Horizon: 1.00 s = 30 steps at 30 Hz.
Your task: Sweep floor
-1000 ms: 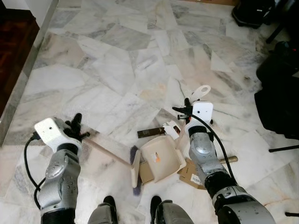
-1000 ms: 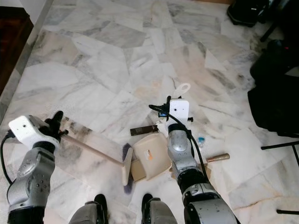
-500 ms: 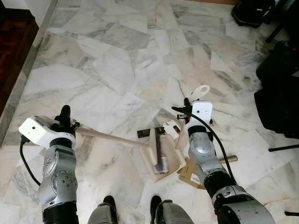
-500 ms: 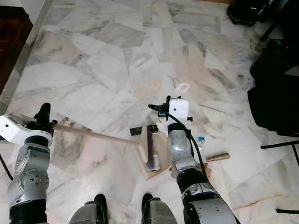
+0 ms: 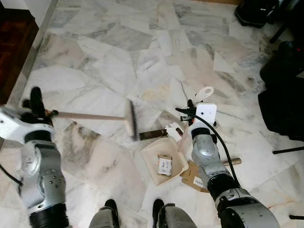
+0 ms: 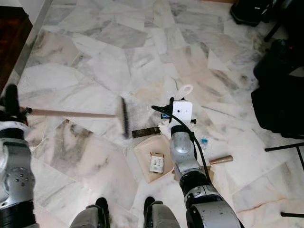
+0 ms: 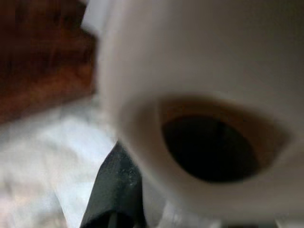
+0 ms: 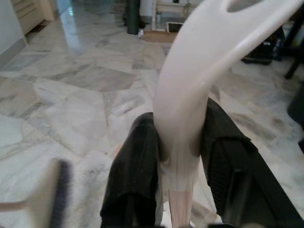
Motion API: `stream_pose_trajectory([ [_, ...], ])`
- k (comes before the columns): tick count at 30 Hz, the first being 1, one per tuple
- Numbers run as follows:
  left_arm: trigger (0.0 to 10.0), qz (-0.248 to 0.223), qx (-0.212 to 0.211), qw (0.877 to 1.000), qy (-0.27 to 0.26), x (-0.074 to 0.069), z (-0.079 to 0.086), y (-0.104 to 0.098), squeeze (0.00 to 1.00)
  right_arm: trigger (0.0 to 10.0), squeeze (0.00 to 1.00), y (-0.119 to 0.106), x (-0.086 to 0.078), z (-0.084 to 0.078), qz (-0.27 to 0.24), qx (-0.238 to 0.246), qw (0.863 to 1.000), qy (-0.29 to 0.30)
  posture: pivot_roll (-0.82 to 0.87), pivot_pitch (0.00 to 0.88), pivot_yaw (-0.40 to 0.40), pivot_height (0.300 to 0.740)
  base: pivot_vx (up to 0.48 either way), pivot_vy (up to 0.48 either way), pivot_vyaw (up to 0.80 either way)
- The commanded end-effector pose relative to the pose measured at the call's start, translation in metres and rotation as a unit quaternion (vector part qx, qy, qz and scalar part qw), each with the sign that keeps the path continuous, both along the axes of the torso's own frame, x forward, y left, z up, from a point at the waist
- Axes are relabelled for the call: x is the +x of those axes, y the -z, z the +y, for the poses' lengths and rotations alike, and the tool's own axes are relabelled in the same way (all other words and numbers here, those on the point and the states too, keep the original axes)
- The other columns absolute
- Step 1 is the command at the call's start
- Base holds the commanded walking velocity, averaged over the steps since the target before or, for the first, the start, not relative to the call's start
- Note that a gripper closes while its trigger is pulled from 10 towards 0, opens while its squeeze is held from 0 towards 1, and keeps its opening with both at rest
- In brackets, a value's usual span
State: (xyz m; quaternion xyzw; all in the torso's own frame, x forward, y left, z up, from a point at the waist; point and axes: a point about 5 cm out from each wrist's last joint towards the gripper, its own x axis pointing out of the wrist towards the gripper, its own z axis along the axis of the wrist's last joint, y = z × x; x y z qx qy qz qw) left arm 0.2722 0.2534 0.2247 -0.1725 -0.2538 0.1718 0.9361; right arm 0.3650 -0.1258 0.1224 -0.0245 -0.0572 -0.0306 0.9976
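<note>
Right wrist view: right gripper (image 8: 179, 156) clamps the cream plastic dustpan handle (image 8: 190, 95); tilting could spill the small cardboard box (image 5: 164, 165); left gripper's (image 5: 38, 107) grip can't be told.

**Pale tools on veined marble**

The floor (image 5: 118, 57) is white marble in irregular slabs, veined grey with peach patches. The brush (image 5: 131, 119) is cream with dark bristles and a beige stick. Beside the right gripper (image 8: 178, 156), whose fingers (image 8: 135, 171) are black, the dustpan (image 5: 164, 159) is cream, holding a small cardboard box (image 5: 164, 165). Its handle (image 8: 190, 90) is glossy cream.
</note>
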Motion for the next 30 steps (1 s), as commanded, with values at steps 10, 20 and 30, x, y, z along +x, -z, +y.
stream_pose_trajectory([
  [10,10.0,0.091,0.113,0.989,0.028,-0.011,-0.019,0.035,0.00,10.0,0.00,0.002,0.004,-0.007,0.027,0.088,0.996,0.009,0.07,0.256,-0.051,0.740,0.000,0.000,0.00],
  [20,10.0,0.109,0.150,0.982,0.042,-0.006,-0.031,0.043,0.00,10.0,0.00,-0.008,0.008,-0.008,0.019,0.151,0.988,0.011,0.08,0.231,-0.040,0.740,0.000,0.000,0.00],
  [30,10.0,0.106,0.141,0.983,0.046,-0.002,-0.032,0.044,0.00,10.0,0.00,-0.008,0.009,0.000,0.026,0.201,0.979,0.001,0.09,0.200,-0.032,0.740,0.000,0.000,0.00],
])
